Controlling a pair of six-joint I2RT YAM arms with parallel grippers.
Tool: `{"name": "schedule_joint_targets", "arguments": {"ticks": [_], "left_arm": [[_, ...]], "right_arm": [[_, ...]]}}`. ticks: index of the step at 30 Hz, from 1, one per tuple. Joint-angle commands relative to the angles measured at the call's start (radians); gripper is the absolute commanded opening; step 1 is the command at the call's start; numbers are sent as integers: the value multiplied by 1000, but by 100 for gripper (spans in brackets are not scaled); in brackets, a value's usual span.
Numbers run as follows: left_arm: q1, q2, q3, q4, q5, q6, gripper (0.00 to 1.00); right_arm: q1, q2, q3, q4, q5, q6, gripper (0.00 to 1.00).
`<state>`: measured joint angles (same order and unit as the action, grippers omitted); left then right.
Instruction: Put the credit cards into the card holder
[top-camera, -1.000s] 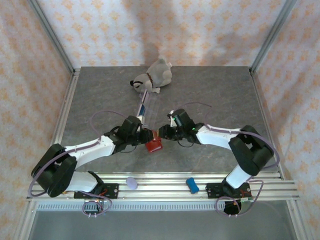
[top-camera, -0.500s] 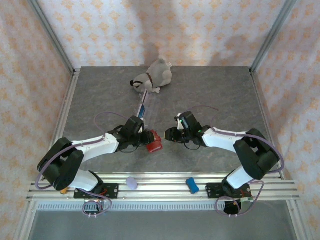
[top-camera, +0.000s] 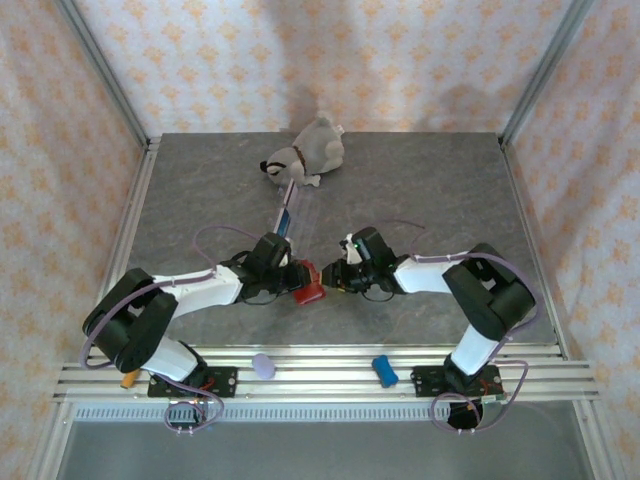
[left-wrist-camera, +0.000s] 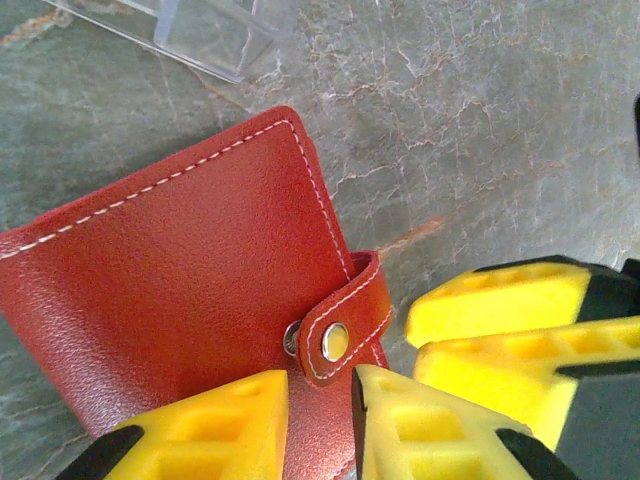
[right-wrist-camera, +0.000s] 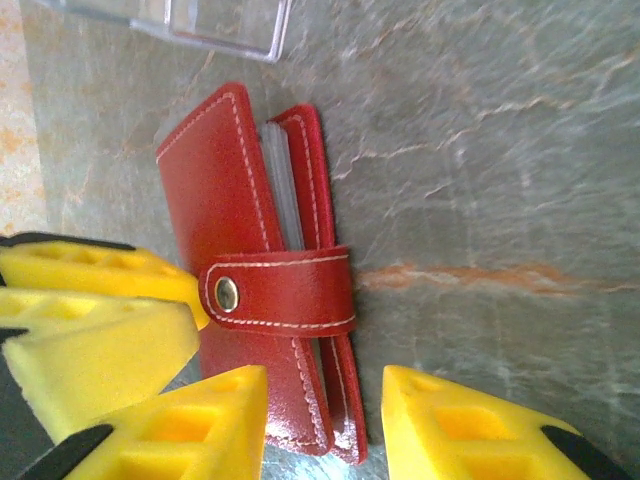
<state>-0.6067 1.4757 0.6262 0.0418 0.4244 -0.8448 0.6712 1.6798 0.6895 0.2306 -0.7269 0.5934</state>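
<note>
Card holder (left-wrist-camera: 180, 290), folded shut but not snapped, lies on the table; right pincer (right-wrist-camera: 325, 380) gapes.

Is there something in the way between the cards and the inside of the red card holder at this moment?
Yes. The card holder is folded shut, and its tab lies across the open edge. The snap is not fastened.
</note>
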Motion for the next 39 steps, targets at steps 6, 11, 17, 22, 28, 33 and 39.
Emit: {"name": "schedule_joint_targets", "arguments": {"ticks": [6,11,17,22,28,33,39], "left_arm": [[9,32,47,30,7,-7,23],[12,32,62,-1,-14,14,15],[20,42,80,-25,-22,33,13],[27,67,88,-25,-21,34,21],[30,79,90,-10,-12,27,17],[31,69,92,-12,-1,27,1],[37,31,90,-57,-16,48,0]], "right_arm": [[13,35,-11,55,-22,16,29],[13,35,-17,53,-18,13,27],[15,29,-22,38,-16,2,29],[14,25,-24,33,-11,-2,30],[15,23,-30,32,-6,-4,29],[14,21,-30,32,-5,-4,29],[14,23,-25,8,1,-25,28]]}}
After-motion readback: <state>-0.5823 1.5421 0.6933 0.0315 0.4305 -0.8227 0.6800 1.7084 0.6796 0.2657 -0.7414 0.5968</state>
